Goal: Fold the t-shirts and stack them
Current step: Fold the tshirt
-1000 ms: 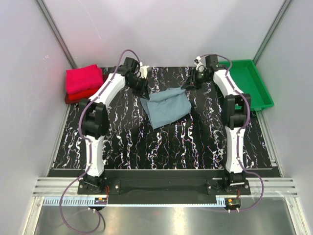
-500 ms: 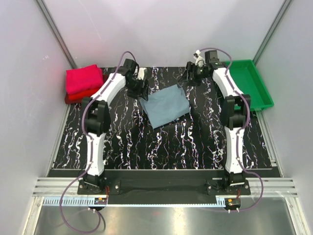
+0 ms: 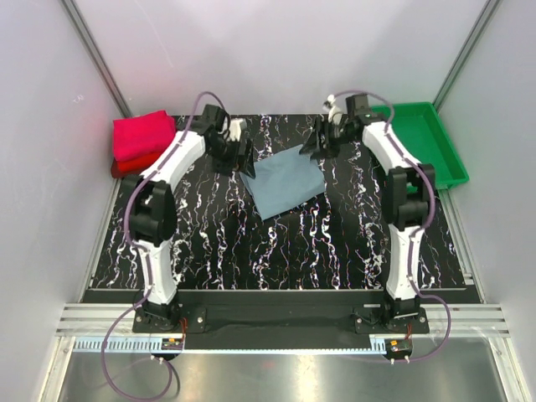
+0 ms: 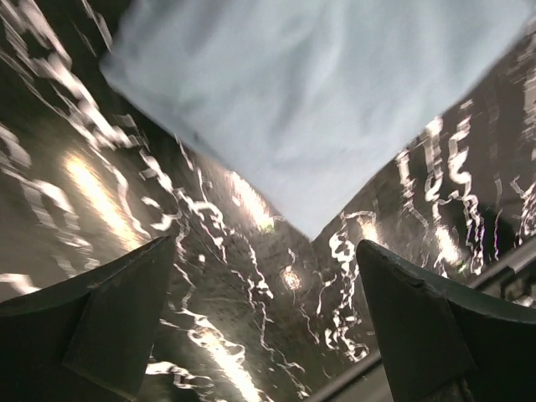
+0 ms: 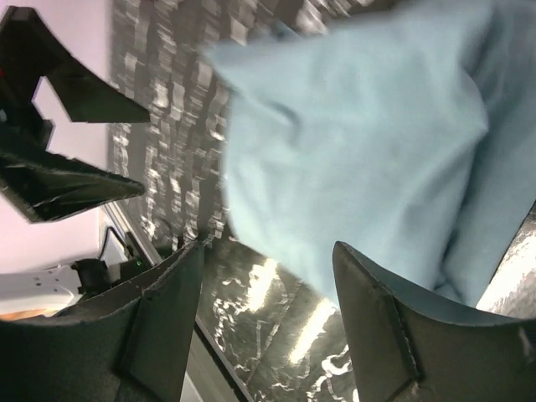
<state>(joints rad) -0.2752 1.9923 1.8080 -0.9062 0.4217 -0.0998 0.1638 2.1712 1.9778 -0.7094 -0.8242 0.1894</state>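
I count three: one grey-blue shirt point(image 3: 285, 182) lying flat, one magenta shirt point(image 3: 144, 136) atop one red shirt point(image 3: 124, 167). Left gripper point(image 4: 264, 251) and right gripper point(image 5: 268, 247) both gape, empty.

A black table point(image 3: 318, 243) with white marble-like veining fills the middle of the top view. In both wrist views the same glossy veined surface shows, at the lower centre of the left one point(image 4: 243, 318) and at the upper left of the right one point(image 5: 159, 109). A green plastic tray point(image 3: 427, 138) sits at the upper right, overhanging the table's right edge. White walls point(image 3: 276, 50) close in the back and sides, with slanted aluminium posts point(image 3: 96, 59) in the upper corners. An aluminium rail point(image 3: 276, 321) runs along the near edge, above a brushed metal sheet point(image 3: 276, 377) at the bottom.
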